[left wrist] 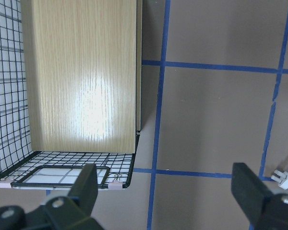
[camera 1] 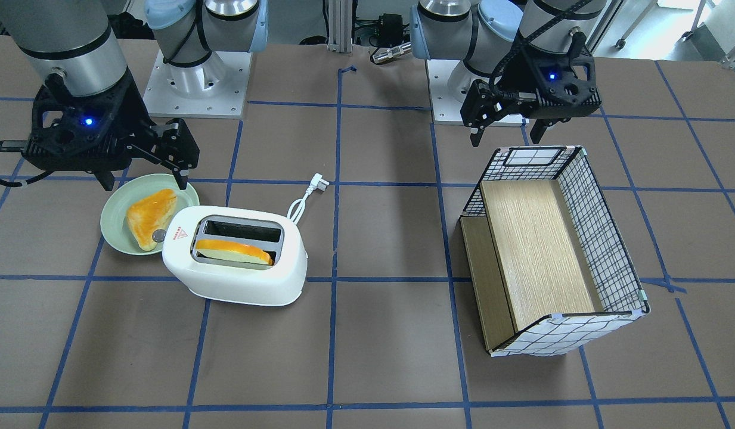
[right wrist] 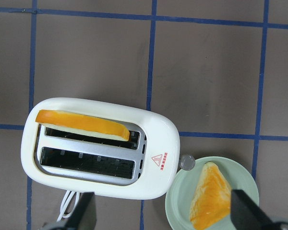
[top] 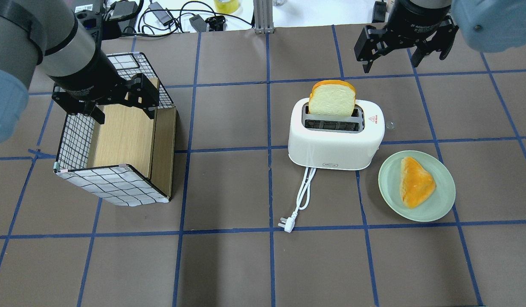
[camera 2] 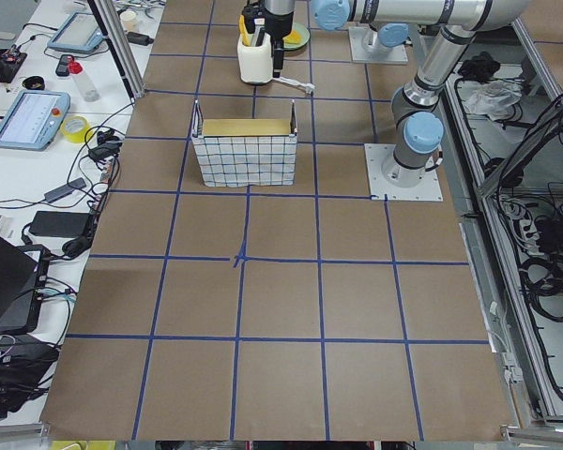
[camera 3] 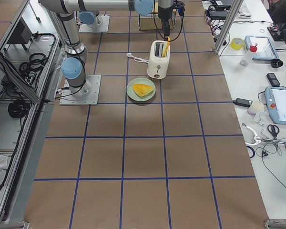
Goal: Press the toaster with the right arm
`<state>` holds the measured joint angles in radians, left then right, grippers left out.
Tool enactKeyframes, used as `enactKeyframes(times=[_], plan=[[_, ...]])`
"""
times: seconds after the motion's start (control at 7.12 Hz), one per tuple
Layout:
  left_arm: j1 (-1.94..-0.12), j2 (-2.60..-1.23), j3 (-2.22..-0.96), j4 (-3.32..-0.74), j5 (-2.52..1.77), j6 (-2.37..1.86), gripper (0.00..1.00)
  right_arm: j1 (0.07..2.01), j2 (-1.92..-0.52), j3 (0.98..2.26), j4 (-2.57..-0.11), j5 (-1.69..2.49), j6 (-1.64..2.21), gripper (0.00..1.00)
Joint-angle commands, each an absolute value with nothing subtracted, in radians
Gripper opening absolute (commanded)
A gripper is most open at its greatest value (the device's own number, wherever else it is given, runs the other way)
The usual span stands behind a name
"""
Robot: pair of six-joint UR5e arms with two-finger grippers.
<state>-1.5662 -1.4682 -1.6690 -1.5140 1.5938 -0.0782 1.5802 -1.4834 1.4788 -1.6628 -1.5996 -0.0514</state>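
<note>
The white two-slot toaster [camera 1: 236, 262] [top: 335, 147] [right wrist: 96, 148] stands mid-table, its small grey knob [camera 1: 158, 236] [right wrist: 186, 163] at the end next to the plate. A bread slice [top: 332, 99] [right wrist: 81, 123] stands up in one slot; the other slot is empty. My right gripper [camera 1: 145, 176] [top: 390, 59] [right wrist: 165, 215] is open and empty. It hangs high above the table near the toaster's knob end and touches nothing. My left gripper [camera 1: 506, 137] [top: 124, 111] [left wrist: 168, 191] is open and empty over the grid-patterned box.
A green plate [camera 1: 114, 232] [top: 442, 200] with a second bread piece [top: 414, 181] sits beside the knob end. The toaster's white cord and plug [top: 303, 196] lie on the table on the robot's side. The grid-patterned box [camera 1: 540, 250] [top: 117, 140] lies on its side.
</note>
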Motion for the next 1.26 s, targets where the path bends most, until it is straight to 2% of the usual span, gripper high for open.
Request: enactKeyframes(times=[0.0, 0.56, 0.84, 0.98, 1.12], plan=[[-1.566, -1.468, -1.669, -1.514, 1.594, -0.078, 1.00, 1.577, -1.483, 1.479, -1.663, -1.600, -0.054, 1.00], [-1.566, -1.468, -1.669, -1.514, 1.594, -0.078, 1.00, 1.556, -1.482, 1.479, -1.664, -1.592, -0.084, 1.00], [-1.566, -1.468, -1.669, -1.514, 1.594, -0.078, 1.00, 1.478, -1.482, 1.485, -1.658, -1.531, -0.204, 1.00], [-1.566, -1.468, -1.669, -1.514, 1.594, -0.078, 1.00, 1.432, -1.482, 1.494, -1.652, -1.469, -0.244, 0.96], [-1.566, -1.470, -1.669, -1.514, 1.594, -0.078, 1.00, 1.384, -1.480, 1.499, -1.640, -1.445, -0.312, 0.82]])
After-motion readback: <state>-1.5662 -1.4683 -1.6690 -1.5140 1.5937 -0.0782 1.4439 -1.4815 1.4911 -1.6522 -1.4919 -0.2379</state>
